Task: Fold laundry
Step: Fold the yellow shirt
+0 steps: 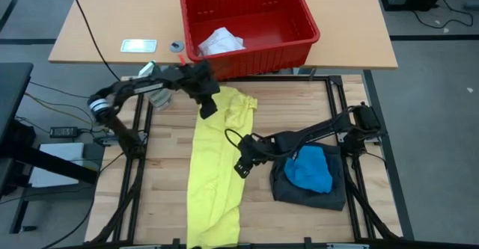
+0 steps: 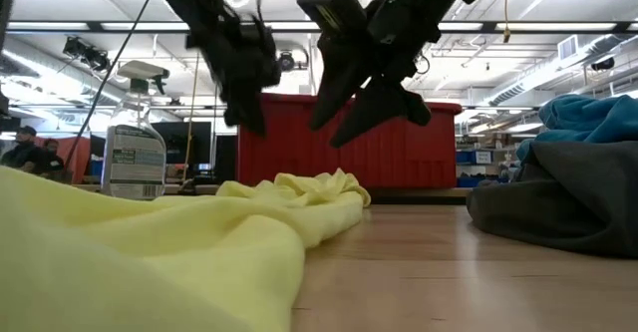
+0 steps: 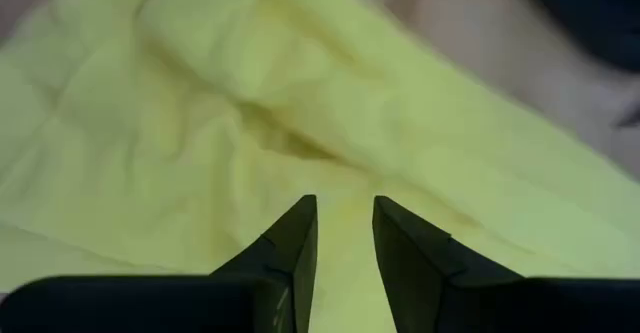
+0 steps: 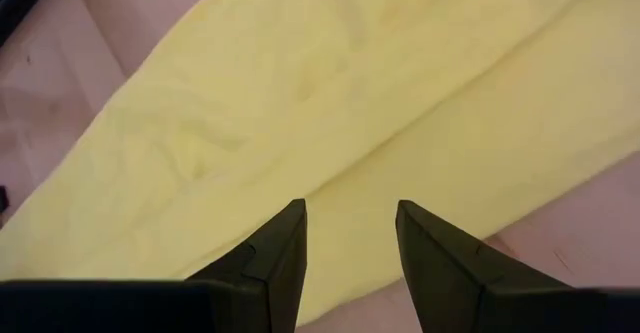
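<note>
The yellow shirt lies as a long, rumpled strip from the table's far middle to its near edge. It also fills the left half of the low view's foreground. My left gripper hangs open above the shirt's far end, clear of the cloth, with a narrow gap and nothing between the fingers. My right gripper hangs open above the right edge of the shirt's middle, also clear of it. A bright blue piece lies on top of the dark grey shorts at the right.
A red slotted basket stands on the far table behind the work surface, with a white cloth inside. A clear spray bottle stands at the far left, near the left arm. Bare wood shows on both sides of the shirt.
</note>
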Robot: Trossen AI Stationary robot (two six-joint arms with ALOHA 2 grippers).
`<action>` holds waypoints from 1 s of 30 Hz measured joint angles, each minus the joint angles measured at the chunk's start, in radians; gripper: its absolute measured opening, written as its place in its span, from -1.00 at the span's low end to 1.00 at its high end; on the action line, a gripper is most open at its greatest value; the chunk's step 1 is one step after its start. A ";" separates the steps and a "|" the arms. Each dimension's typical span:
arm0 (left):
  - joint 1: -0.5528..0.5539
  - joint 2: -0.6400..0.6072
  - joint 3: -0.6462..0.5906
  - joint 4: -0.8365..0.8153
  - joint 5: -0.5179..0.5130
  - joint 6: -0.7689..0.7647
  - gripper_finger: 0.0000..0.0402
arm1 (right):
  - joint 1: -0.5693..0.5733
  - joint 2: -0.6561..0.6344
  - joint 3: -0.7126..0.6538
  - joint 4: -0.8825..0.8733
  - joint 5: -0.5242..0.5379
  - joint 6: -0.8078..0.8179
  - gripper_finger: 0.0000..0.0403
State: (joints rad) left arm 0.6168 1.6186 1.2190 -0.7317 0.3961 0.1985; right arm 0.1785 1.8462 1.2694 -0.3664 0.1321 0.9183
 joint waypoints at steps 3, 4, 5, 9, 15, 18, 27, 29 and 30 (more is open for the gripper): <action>-0.047 -0.111 0.000 -0.014 0.008 -0.011 -0.48 | -0.014 0.000 0.000 0.017 -0.072 -0.035 -0.20; -0.070 -0.148 0.000 -0.014 0.009 -0.028 -0.48 | -0.018 0.000 0.000 0.025 -0.093 -0.035 -0.20; -0.096 -0.184 0.000 -0.013 0.011 -0.051 -0.48 | -0.019 0.000 0.000 0.033 -0.105 -0.030 -0.20; -0.222 -0.293 0.000 0.014 0.013 -0.152 -0.48 | 0.020 0.000 0.000 0.059 -0.070 -0.056 -0.20; -0.493 -0.359 0.000 -0.009 -0.034 -0.367 -0.48 | 0.151 0.001 0.000 0.131 0.032 -0.133 -0.20; -0.674 -0.359 0.000 -0.012 -0.162 -0.423 -0.48 | 0.230 0.001 0.000 0.165 0.115 -0.164 -0.20; -1.171 -0.306 0.000 -0.029 -0.502 -0.588 -0.48 | 0.377 0.001 0.000 0.188 0.147 -0.362 -0.19; -1.258 -0.283 -0.005 -0.023 -0.567 -0.606 -0.48 | 0.379 0.001 0.000 0.188 0.139 -0.368 -0.18; -1.294 -0.274 -0.019 -0.004 -0.588 -0.615 -0.48 | 0.378 0.001 0.000 0.183 0.133 -0.366 -0.18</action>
State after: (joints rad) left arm -0.6774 1.3446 1.1996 -0.7358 -0.1917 -0.4162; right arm 0.5562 1.8469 1.2694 -0.1832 0.2656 0.5518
